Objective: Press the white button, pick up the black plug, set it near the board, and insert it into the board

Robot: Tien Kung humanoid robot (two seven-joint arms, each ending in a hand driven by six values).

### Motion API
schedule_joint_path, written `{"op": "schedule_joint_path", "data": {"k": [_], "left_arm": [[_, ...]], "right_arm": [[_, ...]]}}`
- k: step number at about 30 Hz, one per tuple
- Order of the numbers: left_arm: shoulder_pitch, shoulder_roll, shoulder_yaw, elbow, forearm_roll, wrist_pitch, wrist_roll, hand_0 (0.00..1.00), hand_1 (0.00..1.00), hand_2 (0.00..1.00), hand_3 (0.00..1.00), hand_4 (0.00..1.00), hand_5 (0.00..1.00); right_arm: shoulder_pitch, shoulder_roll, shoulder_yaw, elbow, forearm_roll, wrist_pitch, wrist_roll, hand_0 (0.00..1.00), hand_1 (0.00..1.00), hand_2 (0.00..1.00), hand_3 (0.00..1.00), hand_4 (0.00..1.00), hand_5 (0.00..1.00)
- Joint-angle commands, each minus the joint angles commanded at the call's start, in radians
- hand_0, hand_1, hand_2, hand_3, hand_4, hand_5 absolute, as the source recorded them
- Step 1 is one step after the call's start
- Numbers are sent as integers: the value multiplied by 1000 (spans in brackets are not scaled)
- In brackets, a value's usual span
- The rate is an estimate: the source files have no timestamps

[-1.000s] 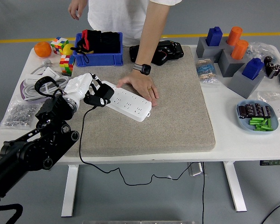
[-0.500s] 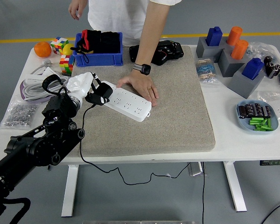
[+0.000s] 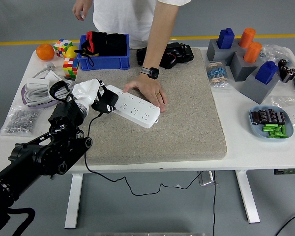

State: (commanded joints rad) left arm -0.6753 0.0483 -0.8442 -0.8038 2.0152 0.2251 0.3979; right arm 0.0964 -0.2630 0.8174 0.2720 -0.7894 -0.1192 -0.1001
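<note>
while one person's hand (image 3: 148, 92) presses flat on the far end of the single white power strip (image 3: 132, 105) near the mat's (image 3: 187, 123) left far corner, one robot arm is in view, coming in from the left. since half a second ago the arm has crept slightly forward and the one black plug (image 3: 105, 103) has edged a little toward the strip's left end. the left hand (image 3: 88, 92) has its black fingers curled around the plug, holding it right at that end.
</note>
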Motion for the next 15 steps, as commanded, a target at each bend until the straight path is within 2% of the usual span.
{"op": "schedule_joint_path", "data": {"k": [8,13,14,15], "left_arm": [[-8,-4,9,-3,-3,-1,18,169,251,310,592,596,2],[-7,-3,18,-9,-57,-1,-4,169,251,310,592,596,2],[-7,-3,21,-9,-67,4,-15,425,619,566,710,828,94],[-7,-3,24,-8,-75,7,-23,425,619,566,710,828,94]], "right_arm": [[0,0,2,-1,-1,0,0,822,654,654,629,753,491],[-1,1,4,-2,-1,0,-1,822,654,654,629,753,491],[-1,1,3,-2,-1,0,-1,823,654,654,629,753,492],[-1,1,3,-2,-1,0,-1,823,654,654,629,753,492]]}}
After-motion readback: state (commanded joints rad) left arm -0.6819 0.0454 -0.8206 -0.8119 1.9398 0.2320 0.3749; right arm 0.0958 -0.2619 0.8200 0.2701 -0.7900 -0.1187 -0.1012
